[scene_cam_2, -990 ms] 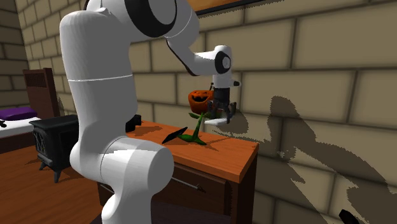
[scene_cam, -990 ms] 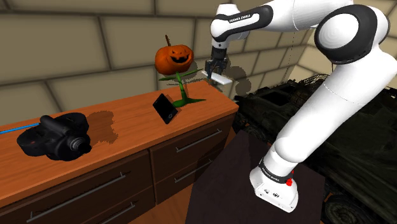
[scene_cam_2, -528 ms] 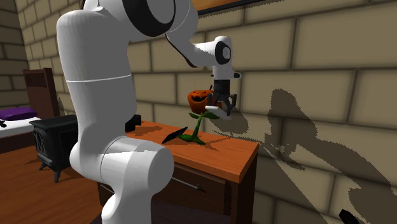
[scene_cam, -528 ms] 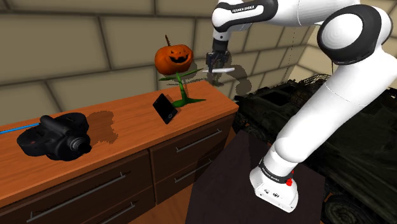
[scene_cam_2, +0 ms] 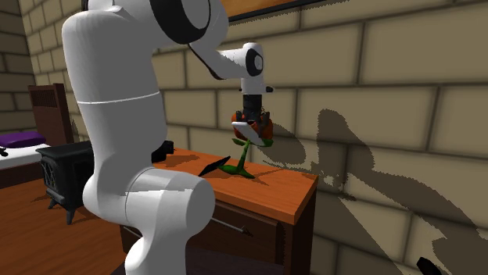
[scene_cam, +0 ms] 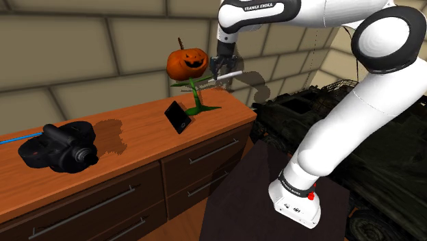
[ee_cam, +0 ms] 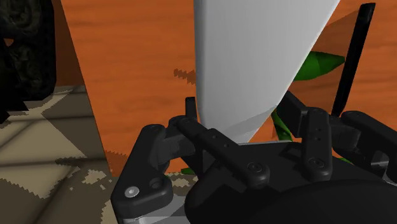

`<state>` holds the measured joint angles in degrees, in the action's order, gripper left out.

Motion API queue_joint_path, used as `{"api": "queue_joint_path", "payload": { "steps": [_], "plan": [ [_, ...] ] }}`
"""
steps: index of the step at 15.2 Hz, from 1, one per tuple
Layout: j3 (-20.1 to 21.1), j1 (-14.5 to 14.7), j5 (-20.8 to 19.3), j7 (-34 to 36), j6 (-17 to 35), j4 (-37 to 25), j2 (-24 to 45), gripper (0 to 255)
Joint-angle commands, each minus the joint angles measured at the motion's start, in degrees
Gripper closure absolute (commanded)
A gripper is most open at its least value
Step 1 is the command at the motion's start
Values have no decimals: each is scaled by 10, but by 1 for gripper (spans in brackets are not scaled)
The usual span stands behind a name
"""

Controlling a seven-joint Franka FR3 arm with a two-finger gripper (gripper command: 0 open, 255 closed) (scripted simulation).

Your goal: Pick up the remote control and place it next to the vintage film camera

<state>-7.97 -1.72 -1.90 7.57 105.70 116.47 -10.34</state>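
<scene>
"FRANKA EMIKA" on the arm (scene_cam: pixel 263 7)

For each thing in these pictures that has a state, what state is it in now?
pincer: shut on the remote control
remote control: held in the air, near the pumpkin plant
film camera: resting on the dresser
black slab: standing tilted on the dresser
drawers: shut

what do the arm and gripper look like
The arm is built of thick, rounded white segments with dark bands at the joints. White FRANKA EMIKA lettering runs along the segment near the wrist. A small red dot sits on the base segment. The gripper is all black, with two slim fingers and round screw heads on its body.
</scene>
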Motion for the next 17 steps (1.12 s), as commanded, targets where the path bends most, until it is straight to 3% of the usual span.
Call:
{"api": "queue_joint_path", "payload": {
  "steps": [1,9,17],
  "plan": [
    [15,11,3,25,1,2,0,255],
    [80,59,16,134,-1,-17,17,255],
    [140,107,21,240,-9,-78,70,255]
  ]
}}
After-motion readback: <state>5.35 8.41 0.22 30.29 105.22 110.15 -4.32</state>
